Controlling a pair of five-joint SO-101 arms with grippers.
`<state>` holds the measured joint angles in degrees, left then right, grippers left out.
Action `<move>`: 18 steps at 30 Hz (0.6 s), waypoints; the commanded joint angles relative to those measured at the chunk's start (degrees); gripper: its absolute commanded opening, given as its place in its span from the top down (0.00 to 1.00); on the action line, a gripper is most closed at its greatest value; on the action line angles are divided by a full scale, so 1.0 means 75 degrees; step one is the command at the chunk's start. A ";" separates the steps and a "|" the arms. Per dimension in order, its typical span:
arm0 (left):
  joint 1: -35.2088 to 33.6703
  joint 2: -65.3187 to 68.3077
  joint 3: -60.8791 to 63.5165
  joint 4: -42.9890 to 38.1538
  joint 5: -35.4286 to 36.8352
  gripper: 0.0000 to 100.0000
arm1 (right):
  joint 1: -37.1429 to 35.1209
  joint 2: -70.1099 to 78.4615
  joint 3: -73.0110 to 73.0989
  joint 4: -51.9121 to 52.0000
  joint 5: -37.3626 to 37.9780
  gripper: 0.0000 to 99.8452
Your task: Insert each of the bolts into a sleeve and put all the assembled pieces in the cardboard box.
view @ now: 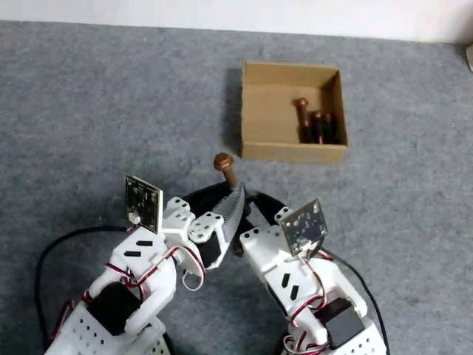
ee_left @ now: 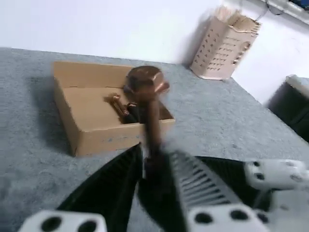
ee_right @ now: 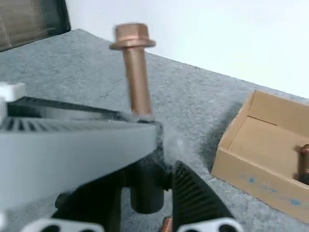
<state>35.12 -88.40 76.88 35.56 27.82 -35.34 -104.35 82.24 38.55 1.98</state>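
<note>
At the left of the high view, the left arm reaches toward the middle of the grey table. The left gripper is opening around the lower shaft of a copper bolt. The bolt stands nearly upright, with its flanged head on top and clear of the fingers. Directly under that gripper, in the right wrist view, the right gripper pinches a dark sleeve, whose open end faces up at the bolt's tip. The bolt's long axis and the sleeve's bore look lined up, one above the other. The left arm's grey jaw hides the joint, so I cannot tell how far the bolt has entered. The coming move likely depends on that shared vertical line, with the bolt pushed straight down while the sleeve is held firm. Farther right, and beyond both arms, sits the cardboard box, open, with assembled pieces along its right wall. The right arm appears nearer to it.
</note>
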 commanded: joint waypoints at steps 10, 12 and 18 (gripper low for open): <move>0.0147 0.0053 0.0029 0.0504 0.0035 0.74 | 0.0240 -0.0135 -0.0428 -0.0299 0.0059 1.00; 0.0147 0.0053 0.0029 0.0504 0.0035 0.75 | 0.0240 -0.0135 -0.0428 -0.0299 0.0059 1.00; 0.0358 0.0041 -0.0721 0.0516 0.0023 0.75 | 0.0240 -0.0135 -0.0404 -0.0299 0.0059 1.00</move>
<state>34.95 -88.40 76.35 38.29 27.91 -34.02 -104.35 82.15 38.55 1.98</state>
